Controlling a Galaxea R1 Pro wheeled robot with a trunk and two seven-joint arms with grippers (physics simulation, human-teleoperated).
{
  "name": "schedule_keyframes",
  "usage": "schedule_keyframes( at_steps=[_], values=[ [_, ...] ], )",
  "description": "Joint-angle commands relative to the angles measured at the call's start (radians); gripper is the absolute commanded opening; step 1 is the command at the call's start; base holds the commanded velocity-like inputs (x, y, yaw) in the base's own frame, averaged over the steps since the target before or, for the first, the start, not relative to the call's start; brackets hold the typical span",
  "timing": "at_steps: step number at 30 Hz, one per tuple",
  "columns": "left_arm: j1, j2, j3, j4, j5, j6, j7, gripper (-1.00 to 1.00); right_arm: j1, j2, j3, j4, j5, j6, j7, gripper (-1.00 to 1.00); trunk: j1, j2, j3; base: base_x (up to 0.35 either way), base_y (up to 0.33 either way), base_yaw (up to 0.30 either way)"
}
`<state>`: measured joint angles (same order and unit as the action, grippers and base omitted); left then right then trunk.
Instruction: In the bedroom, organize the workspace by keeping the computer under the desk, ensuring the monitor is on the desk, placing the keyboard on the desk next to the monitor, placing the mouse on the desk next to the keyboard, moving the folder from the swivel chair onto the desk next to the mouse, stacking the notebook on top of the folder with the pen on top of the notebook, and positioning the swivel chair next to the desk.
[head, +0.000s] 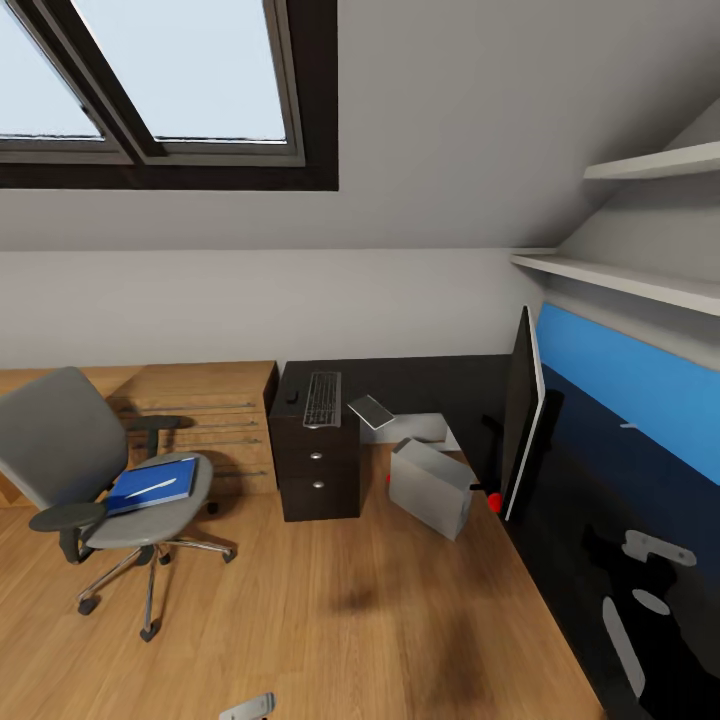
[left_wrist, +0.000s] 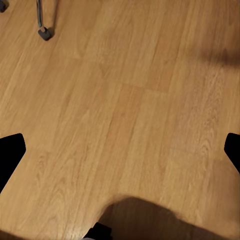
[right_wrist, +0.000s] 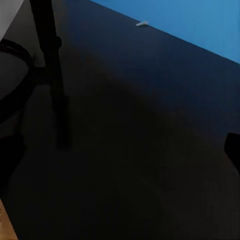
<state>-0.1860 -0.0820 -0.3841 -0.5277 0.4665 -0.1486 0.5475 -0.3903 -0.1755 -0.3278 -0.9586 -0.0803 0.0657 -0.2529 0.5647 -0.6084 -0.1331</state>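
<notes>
You see the swivel chair (head: 80, 470) at the left on the wooden floor (head: 330, 620), apart from the desk (head: 440, 385). The blue folder (head: 152, 485) lies on its seat with the pen (head: 152, 488) on top. The keyboard (head: 322, 398), the mouse (head: 292, 397) and the notebook (head: 371, 411) lie on the desk. The monitor (head: 522, 410) stands there too. The computer (head: 431, 487) sits on the floor beside it. Your left gripper (left_wrist: 120, 150) and right gripper (right_wrist: 125, 150) both have jaws spread wide, holding nothing.

Open floor (head: 330, 620) — computer (head: 430, 487) beside desk (head: 560, 500)
</notes>
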Motion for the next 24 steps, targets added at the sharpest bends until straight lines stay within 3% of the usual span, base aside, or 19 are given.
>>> schedule_keyframes(
  at_steps=[1, 5, 8, 24],
  values=[
    [-0.001, 0.001, -0.008, 0.000, 0.011, -0.006, 0.006, 1.00, -0.020, -0.005, 0.000, 0.022, -0.011, 0.005, -0.003, 1.00, 0.000, -0.002, -0.002, 0.000, 0.000, 0.000],
    [-0.001, 0.001, -0.008, 0.000, 0.011, -0.006, 0.006, 1.00, -0.085, -0.023, -0.002, 0.108, -0.018, 0.005, -0.001, 1.00, 0.000, -0.002, -0.002, 0.000, 0.000, 0.000],
    [-0.001, 0.001, -0.008, 0.000, 0.011, -0.006, 0.006, 1.00, -0.102, -0.027, -0.004, 0.134, -0.020, 0.003, -0.001, 1.00, 0.000, -0.002, -0.002, 0.000, 0.000, 0.000],
    [-0.001, 0.001, -0.009, 0.000, 0.010, -0.006, 0.006, 1.00, -0.119, -0.010, -0.001, 0.151, -0.023, -0.059, 0.006, 1.00, 0.000, -0.002, -0.002, 0.000, 0.000, 0.000]
  ],
)
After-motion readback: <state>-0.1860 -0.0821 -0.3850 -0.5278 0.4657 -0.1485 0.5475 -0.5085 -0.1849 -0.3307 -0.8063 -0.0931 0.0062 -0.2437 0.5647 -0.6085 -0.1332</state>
